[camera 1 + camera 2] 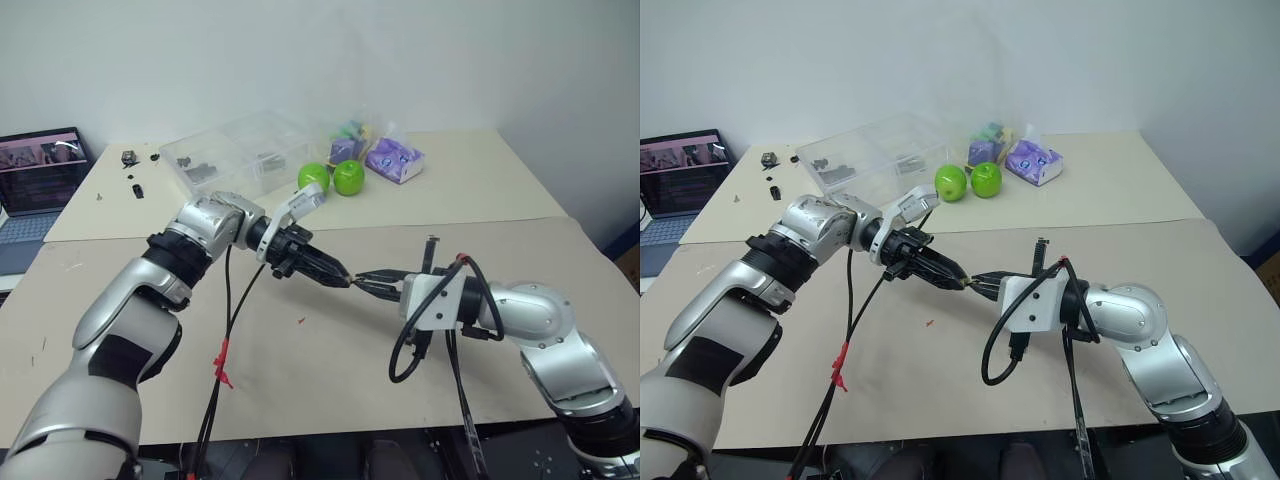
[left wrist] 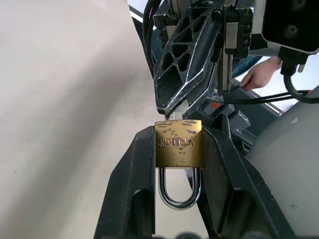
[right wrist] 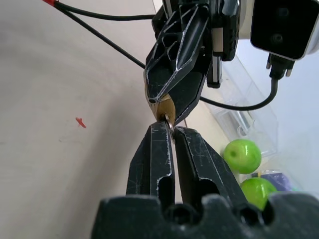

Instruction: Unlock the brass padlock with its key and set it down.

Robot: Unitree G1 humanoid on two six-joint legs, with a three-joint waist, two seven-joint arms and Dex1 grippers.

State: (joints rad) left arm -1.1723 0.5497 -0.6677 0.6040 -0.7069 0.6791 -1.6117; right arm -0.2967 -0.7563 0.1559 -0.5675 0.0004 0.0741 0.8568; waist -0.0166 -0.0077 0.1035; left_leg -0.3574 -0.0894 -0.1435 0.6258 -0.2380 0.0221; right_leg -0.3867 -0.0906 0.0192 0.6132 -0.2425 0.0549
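Right now your brass padlock (image 2: 178, 144) sits pinched between the two fingers of the left gripper (image 2: 178, 164), raised above the middle of the tabletop (image 1: 300, 370), its silvery shackle still seated in the body. Your right gripper (image 3: 172, 130) meets it nose to nose, fingers pressed together on a thin silvery piece at the padlock's base. Well beyond, toward the far edge, two green apples (image 1: 333, 178) lie beside a clear plastic box (image 1: 240, 150).

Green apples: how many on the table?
2. The left round green apple and the right round green apple sit side by side on the far beige table, between the clear plastic organiser box and the purple tissue pack. More could hide behind the clutter.
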